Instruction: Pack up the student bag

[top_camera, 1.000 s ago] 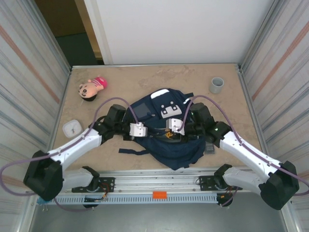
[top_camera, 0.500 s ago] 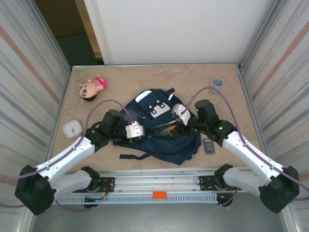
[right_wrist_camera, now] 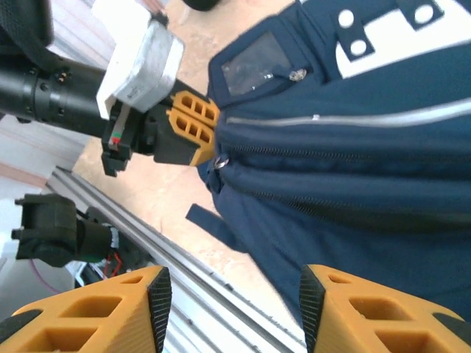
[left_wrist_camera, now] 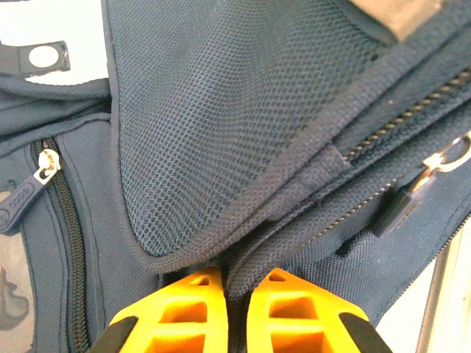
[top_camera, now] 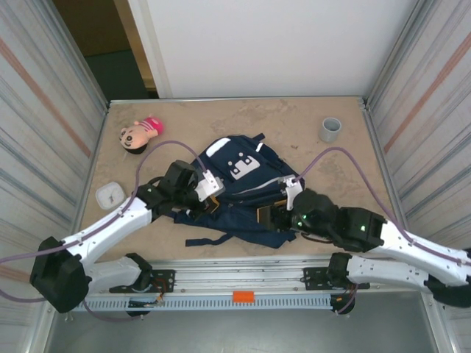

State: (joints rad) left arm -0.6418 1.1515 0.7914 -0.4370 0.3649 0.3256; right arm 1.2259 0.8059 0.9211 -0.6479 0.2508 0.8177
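Nearest the arm bases, over the near part of the desk [top_camera: 294, 118], the right gripper [right_wrist_camera: 232, 298] is seen with its orange fingers spread wide apart and nothing between them, poised above the student bag [top_camera: 239, 217]. The navy bag is laid flat around the middle of the desk. Its white patches [top_camera: 243, 165] are turned toward the far end, and a dark strap [top_camera: 206, 235] is trailed out at its near left. At the bag's left side, the left gripper [left_wrist_camera: 235, 287] is closed on a seam just below a mesh panel [left_wrist_camera: 221, 110], with navy fabric pinched between the fingertips. Left of the bag and apart from it, a small white case [top_camera: 110, 195] is seen. Farther back, a doll's head [top_camera: 140, 134] with a pink cap is placed at the far left, and a grey cup [top_camera: 330, 129] is stood upright at the far right.
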